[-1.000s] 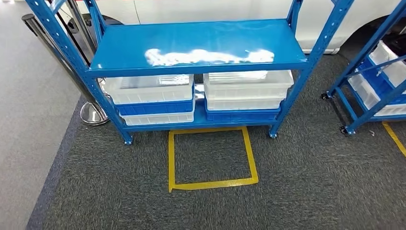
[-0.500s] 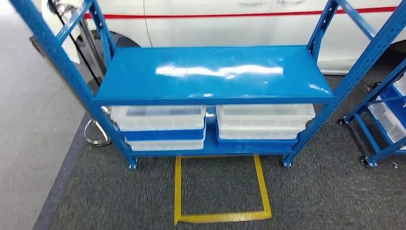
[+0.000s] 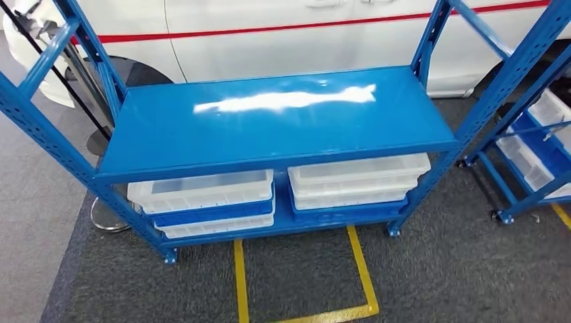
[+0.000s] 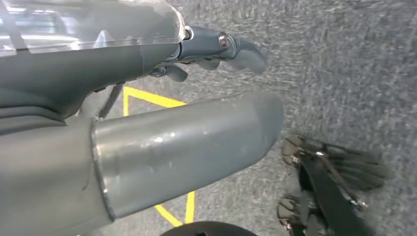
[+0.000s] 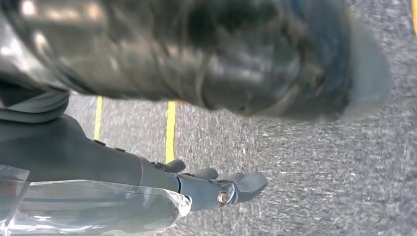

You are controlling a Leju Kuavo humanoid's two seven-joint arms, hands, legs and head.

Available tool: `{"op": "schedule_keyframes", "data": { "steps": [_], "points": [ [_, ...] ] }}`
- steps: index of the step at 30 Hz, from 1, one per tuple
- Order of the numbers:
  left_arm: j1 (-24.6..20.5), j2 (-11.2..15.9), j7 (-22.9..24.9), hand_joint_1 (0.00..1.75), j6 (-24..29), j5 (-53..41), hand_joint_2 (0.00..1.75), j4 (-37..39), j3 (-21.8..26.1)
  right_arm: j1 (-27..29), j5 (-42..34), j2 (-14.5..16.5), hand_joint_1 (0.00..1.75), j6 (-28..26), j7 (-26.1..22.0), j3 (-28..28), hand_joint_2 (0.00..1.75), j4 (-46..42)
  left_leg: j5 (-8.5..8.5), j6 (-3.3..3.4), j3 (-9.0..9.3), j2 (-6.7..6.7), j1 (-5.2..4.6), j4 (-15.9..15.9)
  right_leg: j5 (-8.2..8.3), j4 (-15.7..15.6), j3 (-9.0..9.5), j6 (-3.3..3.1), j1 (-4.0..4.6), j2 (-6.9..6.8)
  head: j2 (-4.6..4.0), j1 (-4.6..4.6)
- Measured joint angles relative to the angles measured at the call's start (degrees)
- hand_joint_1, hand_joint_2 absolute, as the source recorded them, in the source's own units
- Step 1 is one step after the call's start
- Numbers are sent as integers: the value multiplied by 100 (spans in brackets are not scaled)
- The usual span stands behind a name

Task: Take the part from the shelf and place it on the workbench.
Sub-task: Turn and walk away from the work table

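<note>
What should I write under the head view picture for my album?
A blue shelf with white bins underneath, parked beside a white car.

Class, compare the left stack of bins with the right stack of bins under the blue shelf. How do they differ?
The left stack sits lower than the right stack. The left stack shows a blue bin between two white ones; the right stack shows white bins over a blue one. Both rest on the blue shelf's bottom level.

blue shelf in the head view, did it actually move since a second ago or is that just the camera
No. The blue shelf keeps its place against the yellow floor tape at its feet; the whole picture shifted together, so the camera moved.
</note>
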Motion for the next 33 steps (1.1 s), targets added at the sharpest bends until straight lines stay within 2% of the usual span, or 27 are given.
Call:
{"op": "schedule_keyframes", "data": {
  "steps": [1,2,4,6,7,8,9,10,12,13,14,16,18,19,20,22,23,24,25,27,28,29,30,33],
  "points": [
    [-4,0,2,0,3,2,0,-1,1,3,-2,4,0,-1,1,-11,0,0,11,42,12,33,-7,-25,-4,-18,-13,46,0,55,0,-1],
    [-10,-2,5,0,7,2,0,-2,1,8,-4,7,0,-1,2,-22,0,0,73,89,36,81,0,-53,-22,-19,-13,83,-1,47,0,1],
    [-19,-6,7,0,8,2,0,-4,2,11,-7,14,0,-6,3,-46,0,0,104,184,94,204,13,-148,-152,174,-96,121,20,-186,-1,3],
    [-17,-6,7,0,8,2,0,-13,2,-13,-7,16,0,-11,2,-65,0,0,92,257,140,337,-4,-197,-463,794,-419,127,33,-476,0,4],
    [-12,-5,7,0,8,2,0,-18,2,-26,-2,18,0,-17,3,-71,0,0,72,275,153,402,-20,-198,-605,1157,-623,135,30,-527,1,3],
    [-12,-4,7,0,8,1,0,-24,1,-32,4,20,0,-25,5,-74,0,0,51,283,167,454,-36,-196,-663,1411,-774,141,28,-546,1,4],
    [-15,-3,8,0,8,1,0,-28,1,-31,12,22,0,-36,10,-75,0,0,28,286,188,488,-50,-195,-614,1481,-829,142,26,-556,0,3],
    [-22,-4,8,0,8,-1,0,-31,0,-21,20,23,0,-46,15,-76,0,0,4,282,219,513,-62,-194,-453,1323,-760,131,27,-565,0,4],
    [-32,-11,9,0,7,-3,0,-33,-1,-3,32,23,0,-61,21,-78,0,-1,-52,264,291,540,-84,-192,-46,582,-388,61,59,-590,0,4],
    [-35,-19,10,0,5,-4,0,-34,-1,-3,38,23,0,-66,22,-79,0,-1,-84,243,314,549,-99,-184,70,239,-218,24,80,-607,0,5],
    [-35,-25,13,0,-1,-3,0,-34,0,-10,45,23,0,-69,21,-80,0,-2,-107,220,326,560,-107,-181,111,26,-113,-5,103,-623,0,4],
    [-44,-32,18,0,-18,0,0,-35,0,-26,63,26,0,-74,20,-81,0,-2,-133,168,338,576,-112,-192,77,-79,-68,-29,123,-630,0,4],
    [-61,-28,22,0,-32,5,0,-39,-1,-32,77,38,0,-81,20,-82,0,-3,-179,105,358,560,-105,-173,85,-153,-16,-61,81,-618,-1,3],
    [-66,-25,23,0,-36,10,0,-42,-1,-31,81,44,0,-85,20,-84,0,-5,-259,67,316,532,-97,-52,90,-202,22,-84,57,-620,-1,1],
    [-67,-23,24,0,-41,16,0,-45,-1,-33,85,50,0,-86,20,-85,0,-7,-391,27,208,500,-82,187,92,-243,57,-108,33,-620,0,0],
    [-57,-22,27,0,-53,25,0,-48,-1,-35,90,57,0,-85,20,-86,0,-10,-714,-42,-199,462,-37,938,65,-260,89,-139,33,-615,0,-2],
    [-51,-22,29,0,-58,26,0,-49,-1,-35,92,61,0,-84,20,-86,0,-10,-792,-70,-391,460,-16,1250,44,-256,105,-137,30,-602,0,-2],
    [-44,-22,31,0,-63,27,0,-53,0,-35,96,68,0,-82,20,-88,0,-11,-757,-93,-500,460,2,1386,19,-251,131,-127,24,-584,-1,-3],
    [-37,-21,33,0,-67,27,0,-58,1,-34,99,73,0,-79,20,-90,0,-12,-600,-109,-498,461,16,1297,-9,-245,167,-108,14,-564,-1,-3],
    [-24,-20,36,0,-76,27,0,-74,2,-32,102,87,0,-72,21,-96,0,-15,-127,-122,-239,458,36,612,-84,-228,250,-46,-14,-533,1,-3],
    [-23,-19,38,0,-80,27,0,-80,2,-34,102,91,0,-70,21,-100,0,-19,22,-111,-93,452,29,259,-126,-211,276,-5,-16,-523,1,-3],
    [-25,-19,39,0,-84,27,0,-83,2,-38,102,95,0,-70,21,-103,0,-23,92,-76,11,445,20,20,-157,-207,292,38,-12,-517,1,-2],
    [-27,-19,40,0,-87,28,0,-84,2,-42,102,95,0,-71,22,-106,0,-28,86,-33,60,438,6,-96,-174,-205,308,77,-2,-513,1,-1],
    [-34,-20,46,0,-92,27,0,-84,2,-49,102,97,0,-70,22,-108,0,-37,37,124,129,432,2,-152,-191,-137,346,170,0,-516,1,-1]
  ]
}}
